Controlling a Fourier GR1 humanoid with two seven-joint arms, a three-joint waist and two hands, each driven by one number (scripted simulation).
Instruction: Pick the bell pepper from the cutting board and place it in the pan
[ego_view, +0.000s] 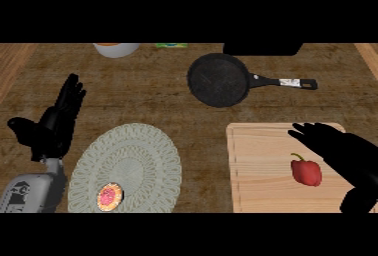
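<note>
Our right hand (345, 150) over pale wooden cutting board (258, 145), fingers straight, slightly spread; glossy red bell pepper (306, 171) on board just left of palm. Round black pan (218, 80) well apart. Our left hand (55, 125) open, left edge.

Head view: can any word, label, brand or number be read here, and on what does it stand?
No text is readable.
Pan handle: a pale patch, perhaps a label, too blurred to read.
Green item at the far edge: mostly cut off, no print legible.
Left forearm: dark marks, not readable as characters.
</note>
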